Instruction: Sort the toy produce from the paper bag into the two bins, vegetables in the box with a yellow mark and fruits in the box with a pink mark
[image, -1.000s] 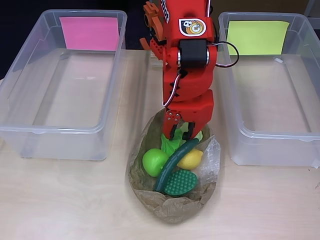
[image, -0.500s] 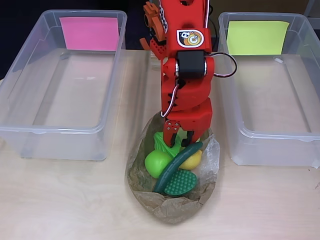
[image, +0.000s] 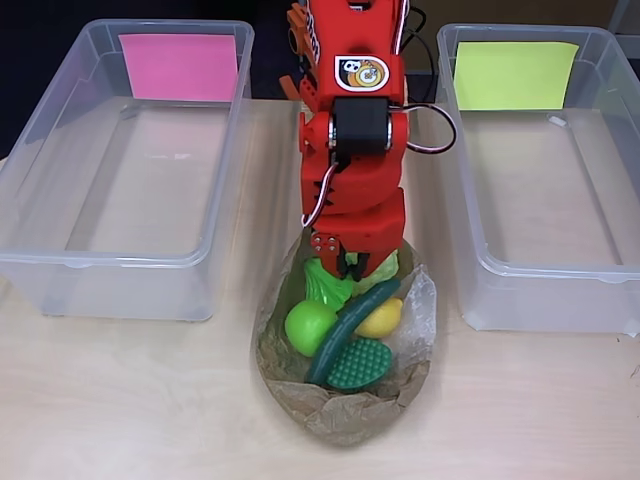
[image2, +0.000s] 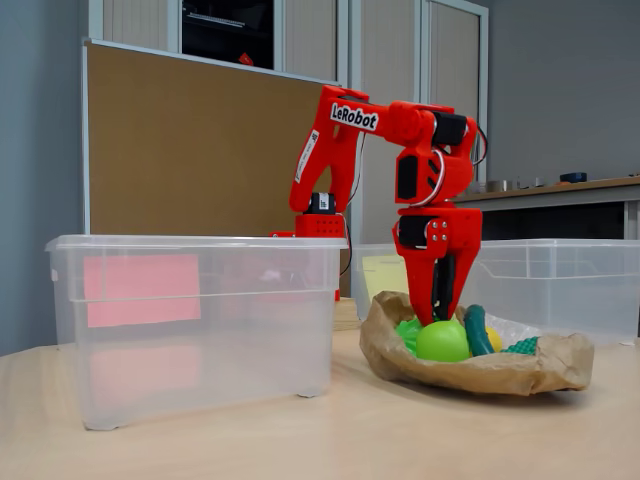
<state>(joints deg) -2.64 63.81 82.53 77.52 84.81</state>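
1. The paper bag (image: 345, 415) lies open between both bins.
2. Inside, the cucumber (image: 352, 330) runs diagonally, near-left to far-right, between green ball (image: 310, 326) and lemon (image: 381, 318).
3. The gripper (image: 350, 268) reaches in over the leafy green (image: 328, 285); jaws' state unclear.

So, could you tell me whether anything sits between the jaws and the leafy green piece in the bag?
Nothing visible does: the gripper hangs right over the leafy green piece, with the dark cucumber lying just below it in the overhead view.
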